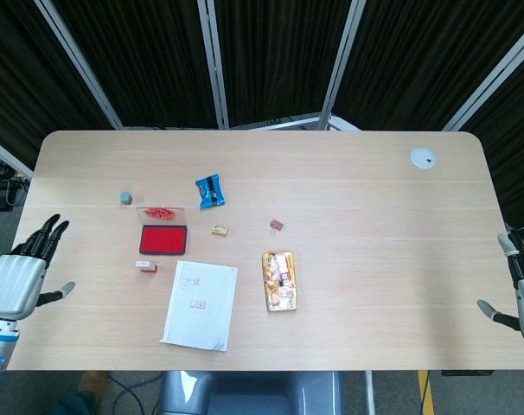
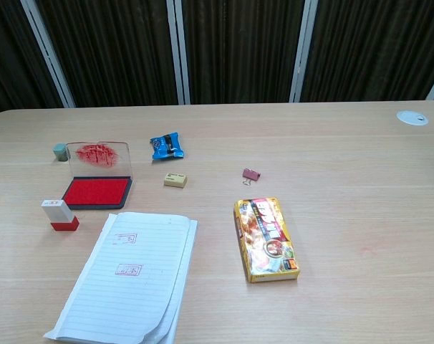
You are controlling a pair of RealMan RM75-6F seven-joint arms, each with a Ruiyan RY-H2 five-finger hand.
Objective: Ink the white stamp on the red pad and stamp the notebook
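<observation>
While the right hand is waiting at the table's edge in the head view, the left hand (image 1: pixel 15 278) is moving in over the left edge with its fingers spread apart and gripping nothing; the right hand (image 1: pixel 523 290) is peeking in at the right edge, partly cut off, holding nothing, with its thumb sticking out to the side. The stamp (image 1: pixel 146 266) is standing on the table (image 1: pixel 366 207), just below the red pad (image 1: pixel 162 239) and just left of the notebook (image 1: pixel 200 304); the pad's clear lid (image 1: pixel 161 212) is standing up behind it; two small red marks are showing on the notebook page. A snack box (image 1: pixel 279 281) is lying right of the notebook; a blue packet (image 1: pixel 210 191) is lying above the pad.

From the chest view, no hands are showing; the stamp (image 2: pixel 59 214) is standing upright, white on top and red at the bottom, close to the pad (image 2: pixel 97 192) and apart from the notebook (image 2: pixel 127 283); a small tan block (image 2: pixel 175 180), a pink clip (image 2: pixel 251 175) and a little green thing (image 2: pixel 59 151) are resting on the table too.
</observation>
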